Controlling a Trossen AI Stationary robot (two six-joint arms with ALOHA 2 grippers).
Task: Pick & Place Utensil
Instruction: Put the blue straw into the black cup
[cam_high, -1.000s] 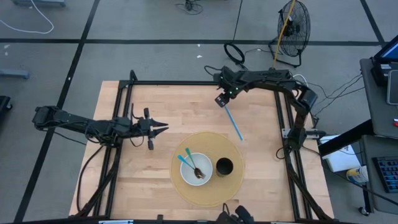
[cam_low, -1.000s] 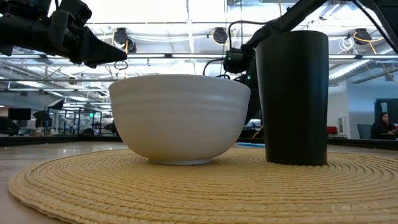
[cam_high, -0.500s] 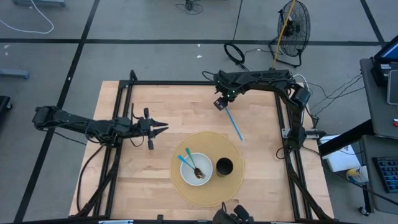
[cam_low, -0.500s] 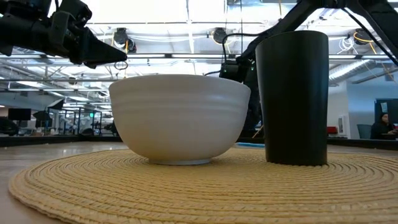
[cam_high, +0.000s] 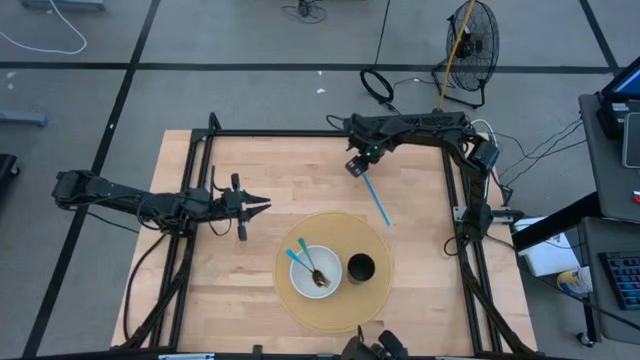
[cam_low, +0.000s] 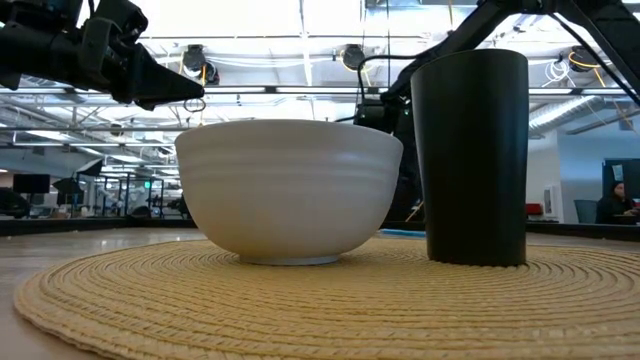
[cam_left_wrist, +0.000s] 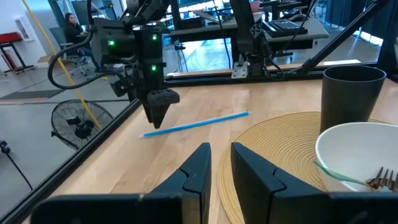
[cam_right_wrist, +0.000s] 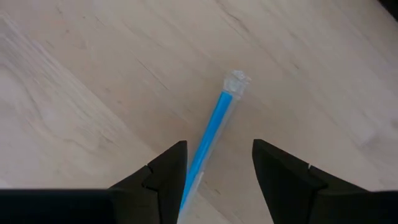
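1. Right gripper (cam_high: 356, 168): positioned in the upper centre of the high view, directly over the far end of the blue straw (cam_high: 377, 198). Its fingers stand apart, one on either side of the straw's blue shaft in the right wrist view (cam_right_wrist: 214, 124); nothing is gripped.
2. Blue straw: lies flat on the wooden table (cam_high: 260, 170), running diagonally from just below the right gripper toward the right edge of the woven placemat (cam_high: 380, 245). Whether it touches the mat cannot be told.
3. Left gripper (cam_high: 262, 206): at left centre of the high view, held above the table, pointing toward the mat. Its fingers (cam_left_wrist: 196, 167) show a narrow gap and hold nothing.
4. Woven placemat: lower centre of the high view. It bears a white bowl (cam_high: 317, 270) and, just to the right, a black cup (cam_high: 360, 267).
5. White bowl contents: a fork (cam_high: 316, 274) and a teal utensil (cam_high: 298, 260), both leaning on the rim.
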